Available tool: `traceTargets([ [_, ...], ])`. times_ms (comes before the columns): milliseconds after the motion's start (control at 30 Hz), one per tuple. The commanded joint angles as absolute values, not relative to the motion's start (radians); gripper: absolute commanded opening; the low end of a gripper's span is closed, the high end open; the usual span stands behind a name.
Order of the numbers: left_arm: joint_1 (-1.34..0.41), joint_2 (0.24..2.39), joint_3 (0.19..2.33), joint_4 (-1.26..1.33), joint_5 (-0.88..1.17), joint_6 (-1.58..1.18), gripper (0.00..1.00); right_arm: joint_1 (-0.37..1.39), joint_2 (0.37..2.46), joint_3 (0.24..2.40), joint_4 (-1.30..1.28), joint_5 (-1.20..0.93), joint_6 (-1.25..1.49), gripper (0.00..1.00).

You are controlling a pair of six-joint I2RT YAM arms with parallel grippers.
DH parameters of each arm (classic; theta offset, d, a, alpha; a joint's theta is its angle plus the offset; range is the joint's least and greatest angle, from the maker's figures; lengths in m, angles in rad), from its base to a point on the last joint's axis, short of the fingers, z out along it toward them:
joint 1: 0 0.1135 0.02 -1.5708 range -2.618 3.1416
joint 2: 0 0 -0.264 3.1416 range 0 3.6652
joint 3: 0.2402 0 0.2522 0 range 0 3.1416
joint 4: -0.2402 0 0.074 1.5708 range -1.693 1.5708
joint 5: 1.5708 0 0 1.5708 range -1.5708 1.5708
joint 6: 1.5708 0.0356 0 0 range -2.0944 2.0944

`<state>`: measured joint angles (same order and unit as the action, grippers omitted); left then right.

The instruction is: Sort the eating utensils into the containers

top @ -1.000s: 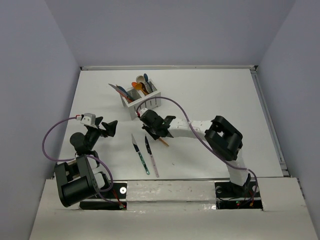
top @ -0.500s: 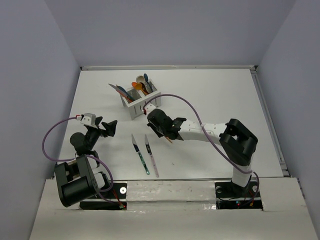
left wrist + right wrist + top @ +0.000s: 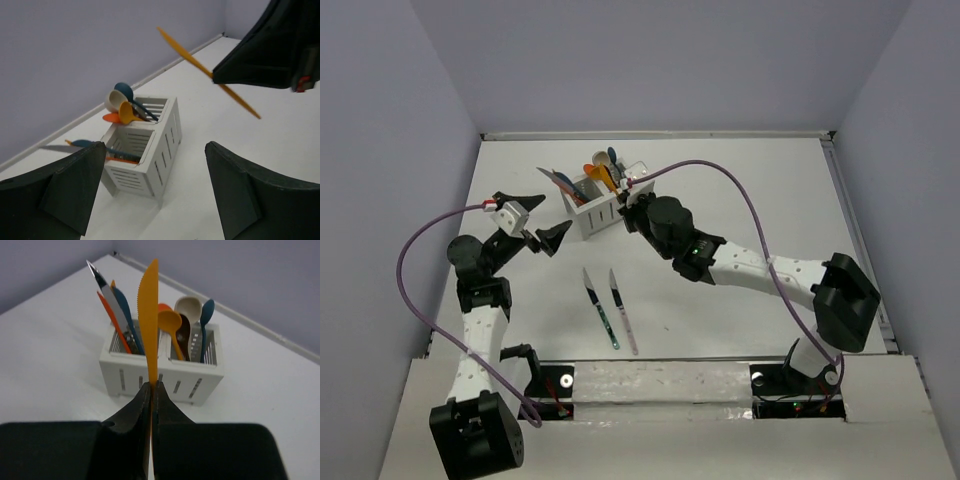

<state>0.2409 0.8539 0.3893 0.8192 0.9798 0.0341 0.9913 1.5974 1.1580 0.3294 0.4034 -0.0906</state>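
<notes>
Lying loose on the table (image 3: 750, 190), well to the near side of the caddy (image 3: 592, 218), side by side with blades aiming roughly toward it: a teal-handled knife (image 3: 601, 308) and a pink-handled knife (image 3: 623, 314).

Hanging just left of the caddy, spread wide and gripping nothing: the left gripper (image 3: 537, 221).

Pinching an orange knife (image 3: 149, 315) near its middle, jaws pressed tight on it: the right gripper (image 3: 151, 389), hovering at the caddy's near right corner and being much the better placed arm for the drop.

Running straight on from the fingers toward the caddy, serrated blade leading, and lining up almost on the divider between the two compartments.

Showing stored knives (image 3: 117, 310) leaning in the left compartment and spoons (image 3: 187, 315) in the right, so probably calling for a slight shift left of the divider and a tip downward before letting go.

Offering open table all round the caddy, with the back wall (image 3: 650, 60) well beyond it.
</notes>
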Motion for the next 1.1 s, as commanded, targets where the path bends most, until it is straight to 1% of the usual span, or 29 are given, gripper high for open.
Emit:
traceTargets([
  [0,0.212,0.865,0.553,0.604,1.072,-0.118,0.93,1.022,1.69,1.258,0.567,0.471,-0.163,0.0],
  [67,0.204,0.883,0.583,0.603,1.031,-0.193,0.88,1.032,1.721,1.275,0.601,0.471,-0.169,0.0],
  [167,0.181,0.91,0.623,0.604,0.976,-0.259,0.85,1.041,1.743,1.316,0.609,0.454,-0.163,0.0],
  [467,0.039,0.969,0.657,0.604,0.847,-0.259,0.84,1.071,1.769,1.332,0.62,0.416,-0.156,0.0],
  [667,0.023,1.026,0.683,0.629,0.833,-0.298,0.82,1.08,1.778,1.336,0.609,0.394,-0.141,0.0],
  [933,0.008,1.043,0.675,0.706,0.742,-0.347,0.69,1.08,1.786,1.339,0.609,0.376,-0.135,0.0],
  [1033,0.005,1.06,0.68,0.71,0.73,-0.347,0.67,1.08,1.787,1.341,0.609,0.374,-0.135,0.0],
  [1067,-0.024,1.065,0.68,0.712,0.732,-0.348,0.66,1.08,1.789,1.341,0.609,0.376,-0.137,0.0],
])
